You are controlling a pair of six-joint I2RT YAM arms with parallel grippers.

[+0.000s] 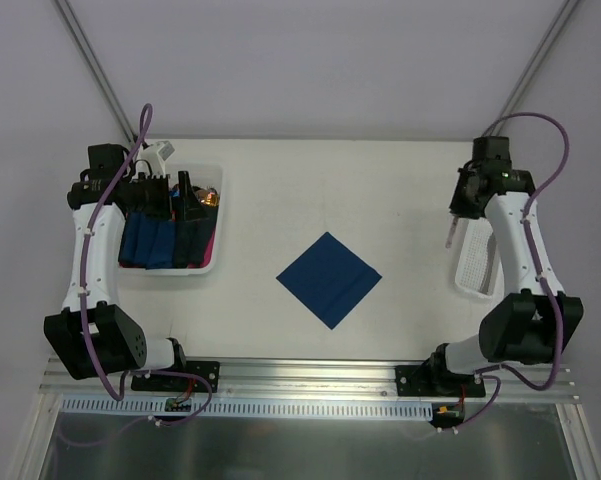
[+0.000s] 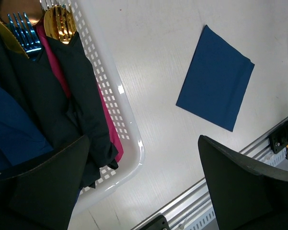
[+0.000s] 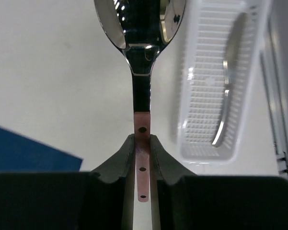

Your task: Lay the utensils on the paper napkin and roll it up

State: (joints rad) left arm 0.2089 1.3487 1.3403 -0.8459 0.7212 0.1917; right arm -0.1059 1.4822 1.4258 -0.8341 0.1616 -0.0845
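A shiny steel spoon is pinched by its slim handle in the right gripper's narrowed fingers, beside the white perforated tray (1 more utensil lies inside). The square navy paper napkin is laid flat, diamond-wise, at the middle of the table. The left gripper is spread wide over the plastic basket's edge.

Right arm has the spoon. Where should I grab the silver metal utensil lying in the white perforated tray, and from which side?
Probably mid-handle, coming straight down from above. The slim silver utensil lies along the long axis of the white perforated tray, so close across its narrow width; the tray's raised walls block a sideways approach.
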